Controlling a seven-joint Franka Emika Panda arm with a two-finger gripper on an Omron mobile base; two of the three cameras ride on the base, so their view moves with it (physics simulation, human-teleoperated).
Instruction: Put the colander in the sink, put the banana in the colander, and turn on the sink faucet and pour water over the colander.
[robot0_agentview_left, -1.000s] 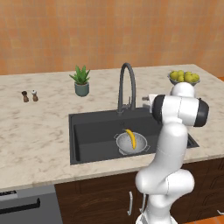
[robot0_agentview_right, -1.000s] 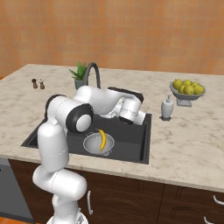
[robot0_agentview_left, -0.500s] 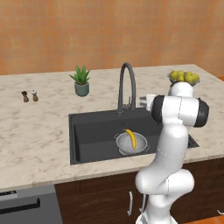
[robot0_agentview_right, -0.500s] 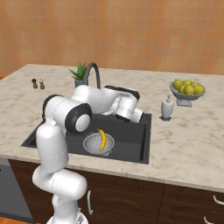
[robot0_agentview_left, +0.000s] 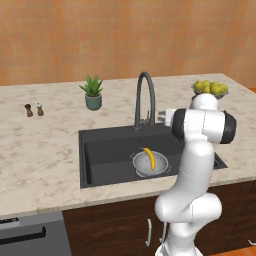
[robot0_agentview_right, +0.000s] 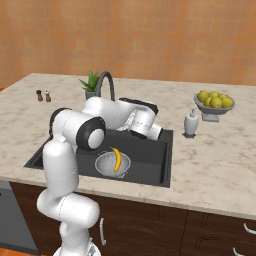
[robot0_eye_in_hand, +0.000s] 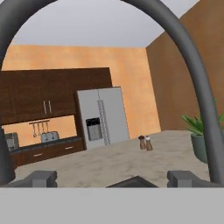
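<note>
Reaching toward the base of the sink faucet (robot0_agentview_left: 144, 97), I am bringing my claw (robot0_eye_in_hand: 112, 178) in low from the right of its neck, with the jaws spread wide and gripping nothing. In the hand view the dark gooseneck is arching right over me, so I am judging that I am sitting close under the faucet, lined up for its small lever rather than for anything in the basin.

The colander (robot0_agentview_left: 150, 163) is already resting on the floor of the sink (robot0_agentview_left: 107, 150), in front of the faucet and a little to its right, under where the spout looks to end. The banana (robot0_agentview_right: 116, 159) is lying inside the colander, curved across it. That placement makes sense: water falling from the spout should land on the fruit and drain through the holes.

So the two placing steps look done, and the water step is what I am working on. My fingers (robot0_eye_in_hand: 41, 178) are staying apart because a lever wants a push or a straddle, not a tight pinch.

Left of the faucet the potted plant (robot0_agentview_left: 92, 92) is standing clear; the soap dispenser (robot0_agentview_right: 190, 123) is standing to its right.
</note>
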